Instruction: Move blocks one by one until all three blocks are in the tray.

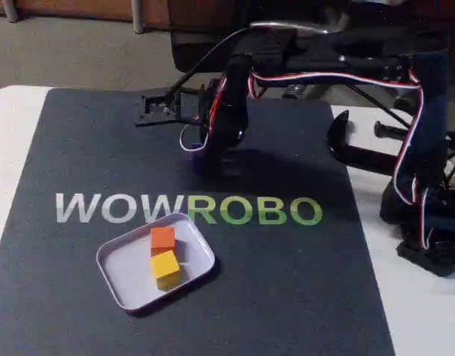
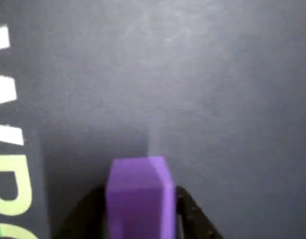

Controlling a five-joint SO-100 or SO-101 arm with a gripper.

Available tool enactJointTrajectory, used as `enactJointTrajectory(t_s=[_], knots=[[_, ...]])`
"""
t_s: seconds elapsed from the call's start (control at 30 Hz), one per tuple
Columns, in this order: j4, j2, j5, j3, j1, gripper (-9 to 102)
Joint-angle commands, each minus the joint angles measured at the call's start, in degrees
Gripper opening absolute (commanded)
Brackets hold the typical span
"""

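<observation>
A dark grey mat (image 1: pixel 301 297) printed with "WOWROBO" in white and green letters (image 1: pixel 189 209) covered most of a white table (image 1: pixel 427 319) in the fixed view. The black arm (image 1: pixel 405 133), wrapped with red, white and blue wires, reached from its base at the right edge across the far side of the mat and bent down toward the surface just beyond the lettering.

The tray (image 1: pixel 120 271), pale and shallow with rounded corners, lay on the mat below the "W" and "R" of the print, nearer the camera than the arm and well apart from it. Two blocks rested inside it: the orange block (image 1: pixel 162 239) toward the far rim and the yellow block (image 1: pixel 166 268) just in front, the two touching or nearly so.

The gripper (image 1: pixel 205 152) was low over the mat in the fixed view, a sliver of purple showing at its tip. In the wrist view the gripper (image 2: pixel 140 214) came in from the bottom edge, its two dark fingers (image 2: pixel 193 214) closed narrowly against either side of the purple block (image 2: pixel 140 199), which sat between them. Whether the block touched the mat or was raised off it could not be told. Parts of the white and green letters ran down that view's left edge.
</observation>
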Motion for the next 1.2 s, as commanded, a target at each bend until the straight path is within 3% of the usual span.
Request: enactJointTrajectory(t_s=[0.0, 0.13, 0.67, 0.93, 1.17], knots=[[-0.53, 0.7, -0.44, -1.58, -0.26, 5], [-0.62, 0.88, 0.35, -1.58, -0.53, -8], [-0.7, 21.62, 13.45, 2.37, -11.25, -8], [-1.49, 37.09, 6.42, 18.46, -18.11, -8], [-16.79, 36.39, 8.0, 26.37, -24.43, -8]])
